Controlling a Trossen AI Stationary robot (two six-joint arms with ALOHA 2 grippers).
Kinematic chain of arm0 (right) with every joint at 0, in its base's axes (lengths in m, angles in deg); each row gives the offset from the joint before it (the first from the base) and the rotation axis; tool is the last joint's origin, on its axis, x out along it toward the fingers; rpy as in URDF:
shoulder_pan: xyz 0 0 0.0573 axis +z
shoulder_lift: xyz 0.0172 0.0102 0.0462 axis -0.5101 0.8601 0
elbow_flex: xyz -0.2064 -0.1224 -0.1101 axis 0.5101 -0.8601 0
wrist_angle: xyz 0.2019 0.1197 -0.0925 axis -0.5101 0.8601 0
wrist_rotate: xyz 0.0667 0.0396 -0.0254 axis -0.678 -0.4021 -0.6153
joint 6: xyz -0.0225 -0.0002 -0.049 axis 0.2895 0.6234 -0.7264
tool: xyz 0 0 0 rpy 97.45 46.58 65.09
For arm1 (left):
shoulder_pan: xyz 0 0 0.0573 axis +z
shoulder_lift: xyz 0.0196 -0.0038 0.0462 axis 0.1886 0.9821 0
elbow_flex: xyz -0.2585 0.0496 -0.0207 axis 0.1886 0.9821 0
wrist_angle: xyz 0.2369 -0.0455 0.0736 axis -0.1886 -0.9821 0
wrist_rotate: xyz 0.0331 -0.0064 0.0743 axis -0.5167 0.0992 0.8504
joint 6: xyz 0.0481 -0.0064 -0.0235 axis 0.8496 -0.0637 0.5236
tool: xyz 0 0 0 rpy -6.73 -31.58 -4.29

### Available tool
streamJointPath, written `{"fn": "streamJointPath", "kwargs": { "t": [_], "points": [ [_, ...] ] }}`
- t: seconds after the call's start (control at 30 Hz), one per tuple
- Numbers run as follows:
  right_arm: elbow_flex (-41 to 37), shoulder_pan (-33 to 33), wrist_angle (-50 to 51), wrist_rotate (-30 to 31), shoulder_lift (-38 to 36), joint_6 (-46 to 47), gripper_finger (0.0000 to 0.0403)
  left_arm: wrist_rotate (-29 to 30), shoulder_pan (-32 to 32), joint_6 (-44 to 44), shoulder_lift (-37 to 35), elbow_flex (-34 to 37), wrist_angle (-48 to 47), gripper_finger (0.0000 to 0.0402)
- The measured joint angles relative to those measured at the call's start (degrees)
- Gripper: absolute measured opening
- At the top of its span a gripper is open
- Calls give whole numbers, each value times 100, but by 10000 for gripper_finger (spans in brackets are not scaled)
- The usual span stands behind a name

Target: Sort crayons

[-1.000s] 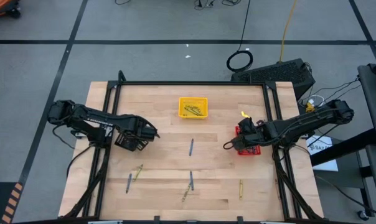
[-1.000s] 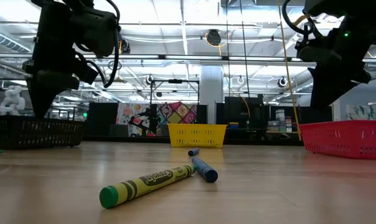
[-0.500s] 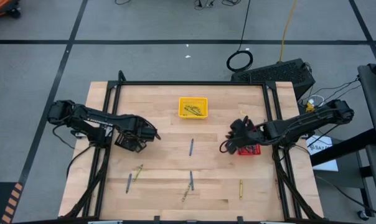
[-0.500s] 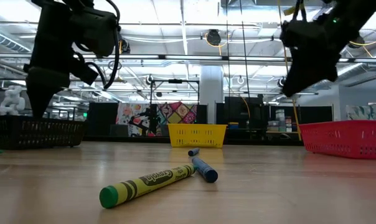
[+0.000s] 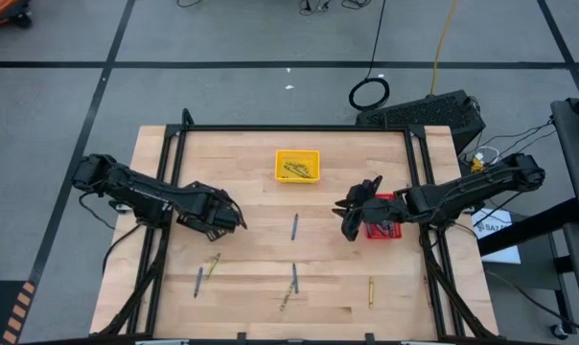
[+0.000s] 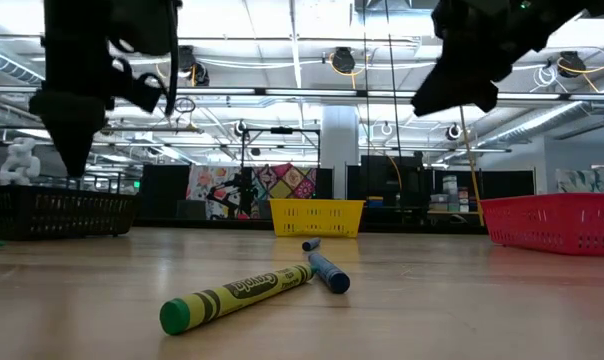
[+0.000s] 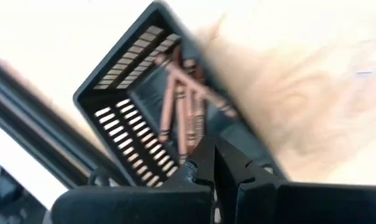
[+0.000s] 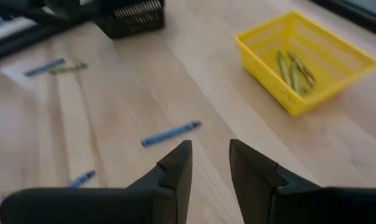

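Lying loose on pale woodgrain (image 5: 251, 163), slim waxy crayons (image 5: 294, 226)

- Even, bright overhead light falls on the table (image 5: 261, 182) in the high view; shadows are faint.
- In the low view, ceiling lamps (image 6: 342, 60) glare and both arms show as dark silhouettes.
- The left wrist view is smeared with motion blur and washed out on the wood.
- The right wrist view is soft, and its near fingers (image 8: 175, 168) are out of focus.

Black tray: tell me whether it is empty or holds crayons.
Not empty. The left wrist view shows several brown crayons lying inside the black tray.
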Motion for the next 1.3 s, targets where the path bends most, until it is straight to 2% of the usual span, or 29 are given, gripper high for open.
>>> {"fn": "streamJointPath", "kwargs": {
  "t": [0.1,0.23,0.43,0.73,0.97,1.1,1.3],
  "points": [
    [0,0,-208,-31,0,135,93,32,-246,-1,-2,-321,-32,0],
    [2,-44,-308,-460,0,740,93,37,-587,-3,-2,-674,-31,0],
    [0,-37,-345,-763,149,1364,93,38,-997,3,-2,-864,-37,0],
    [7,204,-1413,-1085,941,1901,93,59,-1239,5,-2,-864,-33,0],
    [501,403,-1393,-1071,1652,2485,93,62,-1248,54,-2,-864,-35,0],
    [1130,494,-873,-1078,2129,2638,93,62,-1292,161,-2,-864,-34,0],
    [2370,596,622,-1051,2992,2885,93,71,-1388,193,-2,-862,-38,0]
  ]
}}
